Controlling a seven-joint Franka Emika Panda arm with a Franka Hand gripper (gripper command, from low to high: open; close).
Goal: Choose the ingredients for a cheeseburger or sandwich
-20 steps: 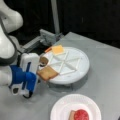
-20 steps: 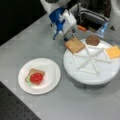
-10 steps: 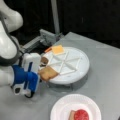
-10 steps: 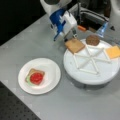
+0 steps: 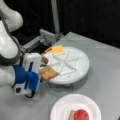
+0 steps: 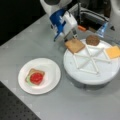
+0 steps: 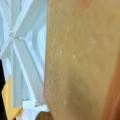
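- sandwich sits on the small white plate at a front view's left: toast base, green lettuce edge, red tomato disc on top; also seen at a front view's bottom
- toast slice lies at the rim of the divided round tray, in the wedge next to the end effector
- end effector touching the toast's edge in both front views; it's wide open, not clamped
- wrist view: toast fills the frame, tray dividers beside it
- brown patty and yellow cheese square in neighbouring wedges
- everything on the grey worktop
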